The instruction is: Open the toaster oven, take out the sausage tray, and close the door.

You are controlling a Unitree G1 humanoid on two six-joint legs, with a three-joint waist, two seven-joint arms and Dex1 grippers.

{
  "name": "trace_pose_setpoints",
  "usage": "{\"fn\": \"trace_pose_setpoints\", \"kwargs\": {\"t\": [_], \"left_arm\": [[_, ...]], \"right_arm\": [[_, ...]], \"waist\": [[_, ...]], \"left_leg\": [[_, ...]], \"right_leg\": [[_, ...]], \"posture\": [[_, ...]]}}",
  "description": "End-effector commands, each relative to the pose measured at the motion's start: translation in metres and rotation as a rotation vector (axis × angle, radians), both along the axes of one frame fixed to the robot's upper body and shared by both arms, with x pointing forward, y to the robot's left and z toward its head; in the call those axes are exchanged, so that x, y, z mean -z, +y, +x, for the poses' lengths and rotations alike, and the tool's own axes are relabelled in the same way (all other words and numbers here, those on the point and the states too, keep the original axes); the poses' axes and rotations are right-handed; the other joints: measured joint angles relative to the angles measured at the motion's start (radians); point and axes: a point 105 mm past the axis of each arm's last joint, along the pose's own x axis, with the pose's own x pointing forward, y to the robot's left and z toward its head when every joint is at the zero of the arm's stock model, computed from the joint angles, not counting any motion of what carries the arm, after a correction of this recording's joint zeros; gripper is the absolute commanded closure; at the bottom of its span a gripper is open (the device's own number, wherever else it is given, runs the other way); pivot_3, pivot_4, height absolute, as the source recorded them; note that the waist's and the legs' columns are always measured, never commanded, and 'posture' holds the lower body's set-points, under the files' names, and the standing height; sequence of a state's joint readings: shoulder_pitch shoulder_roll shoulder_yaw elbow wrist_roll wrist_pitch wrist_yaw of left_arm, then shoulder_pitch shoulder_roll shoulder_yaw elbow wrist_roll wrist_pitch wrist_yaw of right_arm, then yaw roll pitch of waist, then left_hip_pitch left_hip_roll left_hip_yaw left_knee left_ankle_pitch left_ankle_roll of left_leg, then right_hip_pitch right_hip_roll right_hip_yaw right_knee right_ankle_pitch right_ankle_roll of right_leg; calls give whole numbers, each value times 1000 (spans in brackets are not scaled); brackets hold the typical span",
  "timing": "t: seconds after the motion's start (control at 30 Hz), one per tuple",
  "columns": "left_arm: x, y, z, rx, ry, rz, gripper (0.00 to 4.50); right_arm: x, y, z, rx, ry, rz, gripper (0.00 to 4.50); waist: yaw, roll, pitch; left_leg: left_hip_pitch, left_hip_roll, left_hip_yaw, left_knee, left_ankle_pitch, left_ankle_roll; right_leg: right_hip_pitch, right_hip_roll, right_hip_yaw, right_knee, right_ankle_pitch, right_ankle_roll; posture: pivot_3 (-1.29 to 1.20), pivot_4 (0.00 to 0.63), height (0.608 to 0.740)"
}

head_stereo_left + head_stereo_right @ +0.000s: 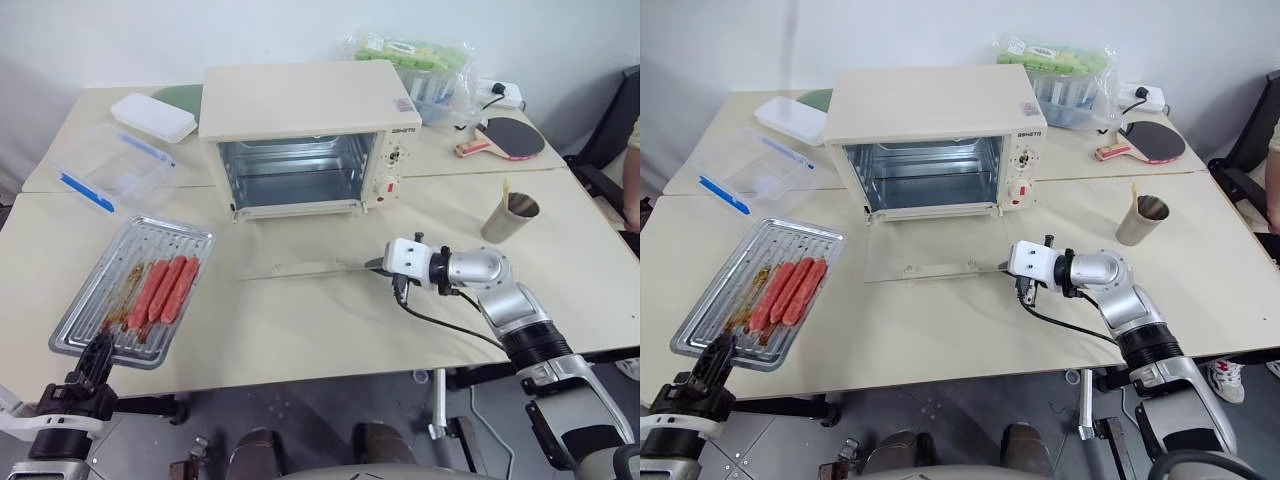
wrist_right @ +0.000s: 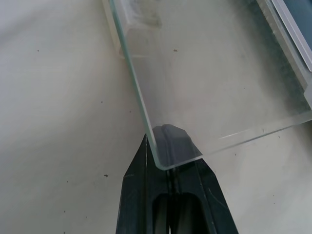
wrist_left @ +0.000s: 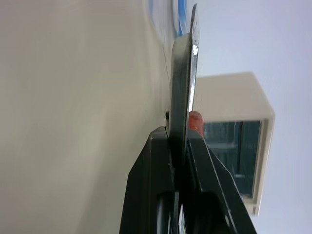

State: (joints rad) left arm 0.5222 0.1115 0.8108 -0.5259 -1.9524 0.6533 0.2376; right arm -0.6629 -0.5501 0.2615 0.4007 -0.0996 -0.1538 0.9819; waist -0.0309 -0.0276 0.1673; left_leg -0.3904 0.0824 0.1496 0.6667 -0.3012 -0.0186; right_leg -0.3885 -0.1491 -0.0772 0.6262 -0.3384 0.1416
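Nearest, the left gripper [image 1: 97, 352] pinched the sausage tray [image 1: 135, 288] held just above the table [image 1: 320, 330], while the right gripper [image 1: 1018, 283], pressed together under the lowered door [image 1: 930, 262], should have lifted its free edge smoothly toward the toaster oven [image 1: 935, 135].

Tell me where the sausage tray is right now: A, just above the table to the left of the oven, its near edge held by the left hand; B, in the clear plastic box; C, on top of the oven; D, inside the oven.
A: the tray is just above the table, its near edge pinched by the left hand, and the oven stands open and empty.
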Motion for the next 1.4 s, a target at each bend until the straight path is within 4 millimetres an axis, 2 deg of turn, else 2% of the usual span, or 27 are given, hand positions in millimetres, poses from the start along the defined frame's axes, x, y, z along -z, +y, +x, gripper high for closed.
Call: {"fn": "trace_pose_setpoints", "kwargs": {"t": [0.03,0.33,0.57,0.7,0.8,0.9,1.0,1.1,1.2,1.4], "left_arm": [[-4,6,-7,-26,-21,2,4500],[1,1,-4,27,6,1,4500],[7,-12,8,181,45,26,4500],[6,-20,11,286,47,54,4500],[8,-30,16,411,64,80,4500],[7,-42,28,596,79,113,4500],[4,-43,50,696,83,123,4500],[1,-49,67,791,90,126,4500],[0,-60,82,890,103,120,4500],[-10,-86,104,1090,113,133,4500]], "right_arm": [[-45,8,8,-14,-100,59,4460],[-106,12,25,-9,-198,93,4460],[-128,14,42,-13,-268,55,4460],[-138,14,44,-18,-282,58,4460],[-137,15,38,-45,-234,62,4460],[-121,11,13,-105,-76,63,4460],[-100,1,-12,-126,62,60,4460],[-86,-5,-28,-117,115,34,4460],[-84,-9,-34,-81,132,55,4460],[-81,-17,-38,-16,132,67,4460]], "waist": [[0,0,0],[1,0,0],[-1,0,0],[-3,1,1],[-3,2,1],[5,2,1],[10,3,2],[15,2,2],[0,4,2],[3,4,3]], "left_leg": [[0,0,0,0,0,0],[-1,0,0,0,-2,1],[-1,0,1,0,-2,1],[-1,0,1,-1,-2,0],[-1,1,1,-1,-2,0],[-1,1,0,-1,-2,0],[-3,1,-1,-1,-2,0],[-3,0,-1,-1,-2,0],[-3,0,0,-3,-2,0],[-3,1,3,-3,-2,-1]], "right_leg": [[0,0,0,0,0,0],[-1,0,0,0,0,0],[-1,0,0,-1,0,0],[-2,0,1,0,0,0],[-2,0,1,0,0,0],[-2,0,0,0,0,0],[-2,0,-1,2,0,-1],[-3,0,0,2,0,-1],[-4,0,1,2,0,0],[-4,1,0,2,0,0]], "posture": [[0,150,740],[0,150,740],[0,150,740],[0,150,740],[0,150,740],[0,150,740],[0,150,740],[0,150,740],[0,150,740],[0,150,740]]}}
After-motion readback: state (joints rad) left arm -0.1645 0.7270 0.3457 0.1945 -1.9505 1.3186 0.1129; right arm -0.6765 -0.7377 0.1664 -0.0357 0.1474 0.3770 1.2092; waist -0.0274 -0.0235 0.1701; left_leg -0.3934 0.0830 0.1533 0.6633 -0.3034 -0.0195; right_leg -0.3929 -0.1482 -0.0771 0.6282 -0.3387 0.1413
